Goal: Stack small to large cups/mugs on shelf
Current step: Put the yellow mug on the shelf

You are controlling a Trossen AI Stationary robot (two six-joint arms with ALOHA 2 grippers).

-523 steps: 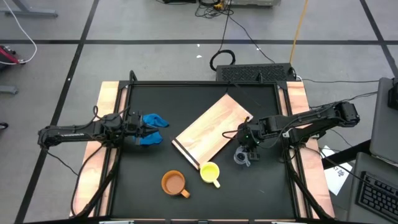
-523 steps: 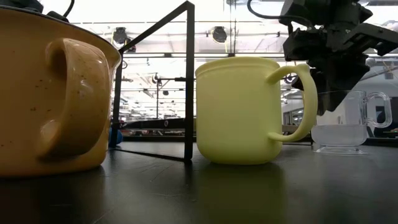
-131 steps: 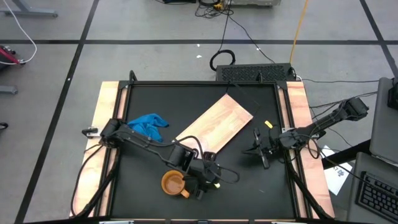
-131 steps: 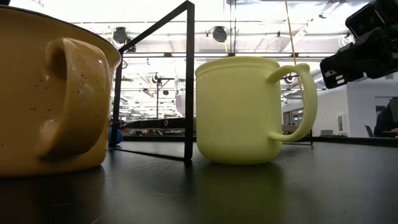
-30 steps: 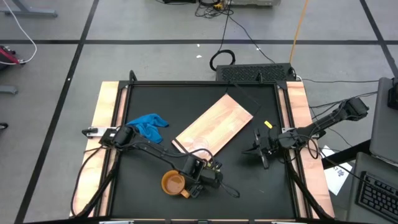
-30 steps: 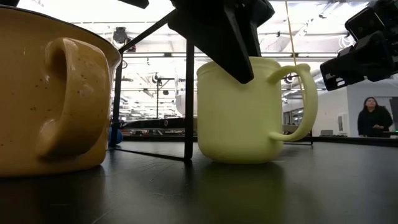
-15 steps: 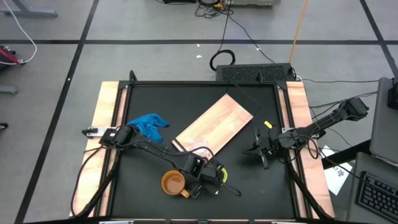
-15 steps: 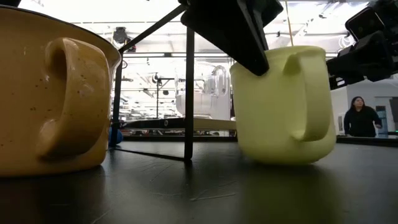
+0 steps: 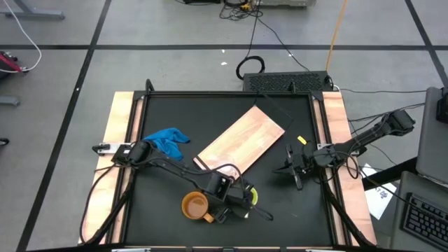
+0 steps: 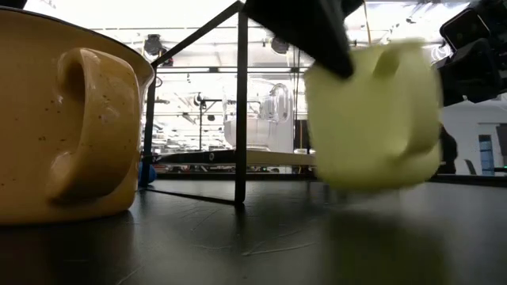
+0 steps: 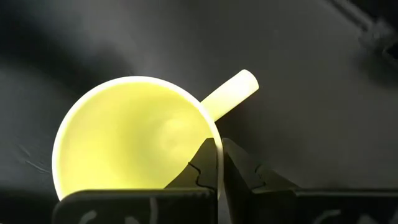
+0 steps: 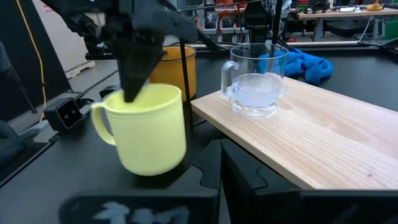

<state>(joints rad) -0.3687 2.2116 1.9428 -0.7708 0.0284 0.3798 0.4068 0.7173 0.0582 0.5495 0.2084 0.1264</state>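
High view: the left pincer [image 9: 234, 197] sits low on the black table [image 9: 294, 210], toward six o'clock from the centre, over the yellow cup [image 9: 249, 197], of which only a sliver shows beside the arm. The orange-brown cup [image 9: 196, 206] stands just at nine o'clock of it, close but apart. The light-wood shelf [image 9: 241, 148] lies aslant at the table's middle, its dark edge strip at the lower end. A blue cloth [image 9: 166, 141] lies at about ten o'clock. The right pincer [image 9: 292, 170] hangs at three o'clock from the shelf, away from the cups.

Low view: the orange-brown cup [image 10: 67, 115] fills the nine o'clock side, resting on the table. The yellow cup [image 10: 372, 115] is blurred and its base is clear of the table top, with a dark finger [image 10: 305, 28] of the left pincer reaching down onto its rim. Behind, the clear glass cup [image 10: 257, 119] stands on the shelf [image 10: 238, 158].

Left wrist view: the left pincer [image 11: 219, 163] is pressed onto the rim of the yellow cup [image 11: 130, 137], one finger inside and one outside the wall, near the handle's root.

Right wrist view: the right pincer [image 12: 219, 163] has its fingers pressed together, holding nothing. The yellow cup [image 12: 149, 127] hangs from the left pincer's fingers [image 12: 140, 59] just beside the corner of the shelf [image 12: 323, 140]. The glass cup [image 12: 258, 81] stands upright on that shelf near its end. The orange-brown cup [image 12: 177, 68] and the blue cloth [image 12: 305, 65] show behind.
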